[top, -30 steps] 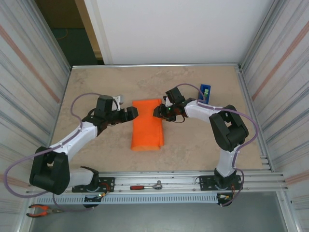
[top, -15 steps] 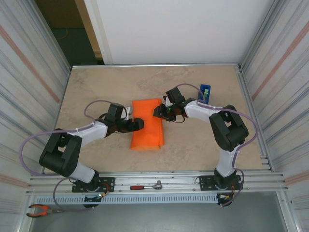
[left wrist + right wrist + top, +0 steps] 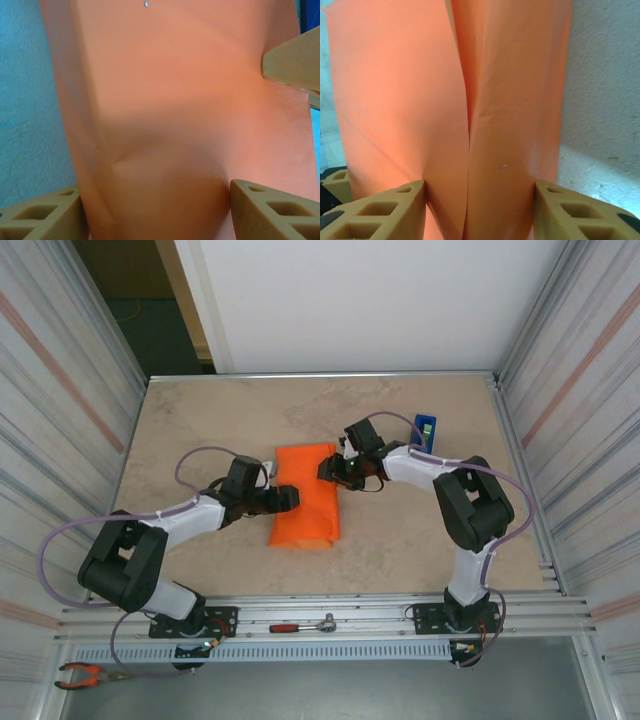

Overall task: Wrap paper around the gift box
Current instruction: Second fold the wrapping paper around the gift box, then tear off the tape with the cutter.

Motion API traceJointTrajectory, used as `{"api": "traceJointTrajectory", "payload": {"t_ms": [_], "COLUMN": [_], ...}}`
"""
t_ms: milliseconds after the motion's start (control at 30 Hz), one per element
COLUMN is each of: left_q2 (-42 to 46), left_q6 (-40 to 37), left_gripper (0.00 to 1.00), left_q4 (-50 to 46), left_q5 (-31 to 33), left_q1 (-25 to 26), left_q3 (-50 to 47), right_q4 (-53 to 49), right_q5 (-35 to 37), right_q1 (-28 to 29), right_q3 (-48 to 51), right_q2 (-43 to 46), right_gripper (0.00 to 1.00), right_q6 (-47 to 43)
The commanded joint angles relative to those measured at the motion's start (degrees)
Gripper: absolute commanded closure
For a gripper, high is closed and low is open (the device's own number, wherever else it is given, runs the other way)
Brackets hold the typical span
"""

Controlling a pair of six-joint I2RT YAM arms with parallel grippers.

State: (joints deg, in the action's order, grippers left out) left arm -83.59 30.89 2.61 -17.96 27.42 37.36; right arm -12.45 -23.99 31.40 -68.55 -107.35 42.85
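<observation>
Top external view: the orange paper is lying mid-table, folded over into a longish flat parcel. The paper is covering whatever is inside, so the box itself is hidden. A blue tape dispenser is standing well off to the right, near the back.

The left arm is bending at its elbow low on the left and reaching rightwards. Its left gripper is sitting at the parcel's left edge, about halfway along. The right arm is folding at the elbow on the right and stretching back and left. That's putting the right gripper at the parcel's far right corner.

In the left wrist view, the tan fingers are standing fairly wide apart with paper filling the gap between them. I honestly can't tell if they're pinching it or just flanking it. It's the same in the right wrist view: its fingers are sitting apart on either side of the wrap, and I can't call the grip either.

The paper is looking matte and plain, smooth with a few soft dents. Two flaps are meeting in a long seam down the middle. The fingers are looking like ribbed plastic with hollow triangular cells, and the tabletop is a pale mottled stone pattern.
</observation>
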Motion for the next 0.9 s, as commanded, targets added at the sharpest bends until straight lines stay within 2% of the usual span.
{"api": "traceJointTrajectory", "payload": {"t_ms": [0, 167, 400, 533, 667, 867], "left_q2": [-3.23, -3.07, -3.9, -4.3, -4.98, -5.51], "left_q6": [-0.2, -0.24, -0.7, -0.88, -1.23, -1.62], "left_gripper": [0.33, 0.33, 0.33, 0.33, 0.33, 0.33], "left_q4": [-6.63, -7.36, -7.51, -7.51, -7.44, -7.93], "left_q5": [7.54, 7.82, 7.41, 6.99, 6.67, 6.71], "left_q1": [0.79, 0.86, 0.8, 0.87, 0.84, 0.88], "left_q3": [-3.38, -3.37, -2.61, -2.36, -2.12, -2.03], "right_q4": [-5.34, -6.1, -2.68, -0.21, 0.36, 0.62], "right_q5": [-1.44, -4.91, -7.87, -11.07, -14.1, -15.28], "right_q1": [-3.06, -12.1, -31.02, -39.67, -43.65, -44.39], "right_q3": [-2.0, -2.91, 2.01, 4.83, 5.14, 4.94], "right_q2": [1.16, 8.52, 14.62, 14.68, 11.84, 8.16], "right_gripper": [0.41, 0.35, 0.37, 0.41, 0.51, 0.62], "right_q6": [-0.66, -1.06, -1.74, -1.84, -3.0, -5.43]}}
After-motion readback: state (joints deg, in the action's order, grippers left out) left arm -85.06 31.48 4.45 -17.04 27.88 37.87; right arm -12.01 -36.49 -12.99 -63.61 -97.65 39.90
